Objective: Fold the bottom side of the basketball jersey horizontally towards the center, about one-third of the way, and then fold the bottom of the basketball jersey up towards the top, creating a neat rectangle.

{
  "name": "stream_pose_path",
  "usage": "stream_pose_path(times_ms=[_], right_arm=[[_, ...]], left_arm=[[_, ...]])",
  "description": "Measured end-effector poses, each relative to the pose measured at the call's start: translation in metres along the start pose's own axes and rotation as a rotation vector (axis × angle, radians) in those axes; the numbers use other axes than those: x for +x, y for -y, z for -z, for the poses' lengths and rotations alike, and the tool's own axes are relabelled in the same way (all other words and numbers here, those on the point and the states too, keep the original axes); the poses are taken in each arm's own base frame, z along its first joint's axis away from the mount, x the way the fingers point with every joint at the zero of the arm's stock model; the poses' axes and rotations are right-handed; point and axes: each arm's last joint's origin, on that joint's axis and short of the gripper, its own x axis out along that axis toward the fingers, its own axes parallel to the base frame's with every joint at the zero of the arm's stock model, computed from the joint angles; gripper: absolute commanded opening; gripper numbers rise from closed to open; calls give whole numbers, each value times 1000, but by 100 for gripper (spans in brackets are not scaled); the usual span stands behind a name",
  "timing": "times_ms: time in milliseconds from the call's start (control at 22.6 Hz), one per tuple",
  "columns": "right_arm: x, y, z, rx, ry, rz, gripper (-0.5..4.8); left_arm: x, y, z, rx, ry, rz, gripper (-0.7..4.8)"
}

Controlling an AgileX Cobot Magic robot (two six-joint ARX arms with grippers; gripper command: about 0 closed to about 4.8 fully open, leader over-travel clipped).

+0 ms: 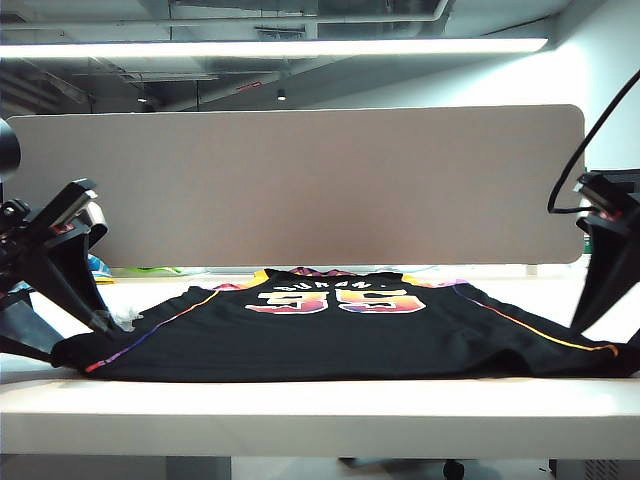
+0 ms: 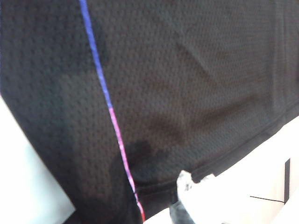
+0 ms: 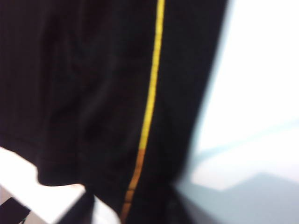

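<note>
The basketball jersey lies flat on the white table, long axis 9-to-3. Left gripper at its 9 o'clock corner, right gripper at 3 o'clock; both jaws partly open, whether they are moving unclear.

A beige panel backs the white table under a ceiling strip light.

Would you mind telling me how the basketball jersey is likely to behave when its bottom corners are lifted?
The basketball jersey will probably flop and drape: it lies flat with soft creases. Its perforated mesh suggests it is light. The unsupported middle would likely sag between the corners.
</note>
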Motion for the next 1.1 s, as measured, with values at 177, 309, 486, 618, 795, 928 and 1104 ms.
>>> stream_pose_path(times_ms=[177, 309, 486, 618, 795, 928, 1104], right_arm=[[2, 2, 1, -1, 17, 34, 15], [5, 3, 3, 12, 25, 28, -7], [5, 3, 10, 32, -32, -8, -7], [-3, -4, 20, 47, -93, -82, -7], [-32, -28, 38, -28, -96, -117, -7], [-63, -54, 62, -118, -58, -141, -7], [-102, -75, 106, -161, 10, -154, -7]], left_arm=[[1, 0, 0, 3, 3, -2, 10], [3, -2, 1, 2, 1, -8, -6], [-2, 2, 8, -26, -38, -29, -6], [-17, 10, 18, -39, -53, -149, -6], [-51, 38, 36, -2, -22, -168, -6], [-76, 57, 56, 20, 2, -157, -6], [-103, 76, 95, 44, 26, -151, -6]])
